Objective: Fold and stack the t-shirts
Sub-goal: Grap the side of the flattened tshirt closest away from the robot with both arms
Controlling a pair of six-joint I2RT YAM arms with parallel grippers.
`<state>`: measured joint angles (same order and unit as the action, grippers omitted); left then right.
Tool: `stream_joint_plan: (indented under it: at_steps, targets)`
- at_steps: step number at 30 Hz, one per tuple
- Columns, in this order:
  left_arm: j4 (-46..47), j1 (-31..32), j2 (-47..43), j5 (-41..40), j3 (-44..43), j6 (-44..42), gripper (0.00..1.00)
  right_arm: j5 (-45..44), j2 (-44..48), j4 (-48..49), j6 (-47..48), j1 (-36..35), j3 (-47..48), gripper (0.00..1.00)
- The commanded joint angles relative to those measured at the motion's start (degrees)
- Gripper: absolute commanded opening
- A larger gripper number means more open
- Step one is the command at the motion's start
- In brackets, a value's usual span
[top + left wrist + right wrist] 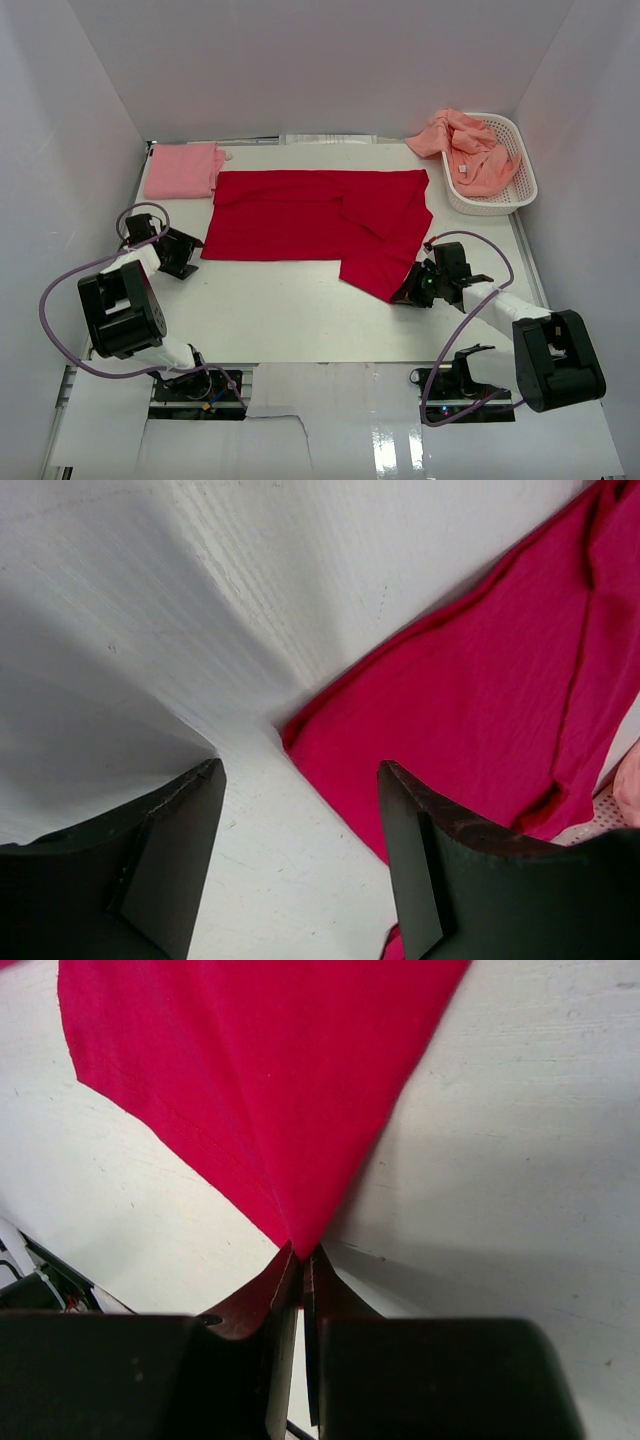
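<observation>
Your right pincer (303, 1260) is clamped on the red t-shirt's (310, 215) near corner, and your left pincer (300, 780) stands wide and empty by the other. That shirt lies partly folded on the table (280, 310). One pink t-shirt (183, 170) is folded at the far left, and the salmon t-shirts (470, 150) wait in the basket (525, 190).

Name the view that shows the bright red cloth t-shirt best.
Top external: it shows the whole bright red cloth t-shirt, spread out and partly folded. Left wrist shows only one corner; right wrist shows only the tip pinched in the right pincer.

The red t-shirt (300, 215) is matt soft cloth, the basket (490, 206) white latticed plastic.
</observation>
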<state>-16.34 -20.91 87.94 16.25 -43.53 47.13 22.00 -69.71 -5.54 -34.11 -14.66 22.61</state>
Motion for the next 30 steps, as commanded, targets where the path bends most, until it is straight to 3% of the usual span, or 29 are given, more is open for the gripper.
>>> stream_joint_plan:
  at_steps: [1,12,18,21,30]
  targets:
    - [2.3,-0.1,2.2,-1.6,1.0,1.3,0.73,-0.1,1.2,-1.2,0.6,-0.3,-0.2,0.09]
    - [3.6,2.1,5.5,-2.3,0.9,2.9,0.7,0.0,2.7,-2.1,0.9,-0.3,-0.5,0.1]
    - [3.9,2.8,5.2,-3.1,1.9,3.3,0.63,0.1,2.7,-1.8,0.9,-0.3,-0.7,0.1]
    - [4.0,2.8,5.4,-2.8,1.8,3.2,0.48,0.2,3.0,-1.8,0.8,-0.3,-0.9,0.1]
    - [4.5,2.8,7.1,-1.9,2.0,3.2,0.31,0.5,4.1,-3.2,0.8,-0.3,-0.3,0.11]
